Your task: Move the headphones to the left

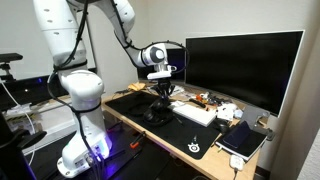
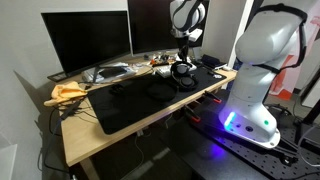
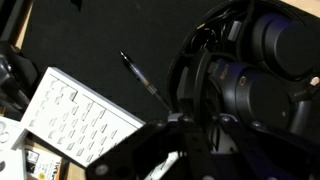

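My end effector (image 1: 162, 88) is at the headphones (image 1: 157, 113), over the tabletop (image 2: 75, 135) beside the keyboard (image 1: 195, 113); whether my jaws are parted, I cannot tell

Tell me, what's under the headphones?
Their open black case lies under the headphones. The patch right beneath them is covered, so anything else there cannot be seen.
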Controlling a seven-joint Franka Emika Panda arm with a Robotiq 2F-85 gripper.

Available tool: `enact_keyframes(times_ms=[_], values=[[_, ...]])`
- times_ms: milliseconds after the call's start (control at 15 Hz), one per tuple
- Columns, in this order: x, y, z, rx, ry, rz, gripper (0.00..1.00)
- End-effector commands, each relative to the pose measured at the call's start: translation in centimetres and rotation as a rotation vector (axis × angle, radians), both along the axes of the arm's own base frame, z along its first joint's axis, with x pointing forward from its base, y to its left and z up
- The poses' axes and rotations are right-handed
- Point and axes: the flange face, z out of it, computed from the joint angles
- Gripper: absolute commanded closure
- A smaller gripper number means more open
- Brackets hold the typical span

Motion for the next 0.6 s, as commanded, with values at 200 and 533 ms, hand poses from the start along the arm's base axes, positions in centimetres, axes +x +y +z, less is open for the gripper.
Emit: enact_keyframes(times_ms=[200,533], values=[[-2.8,2.4,5.0,-0.014,-0.105,0.067,0.96],[-3.4,4.1,8.8,-0.010,-0.189,0.099,0.96]])
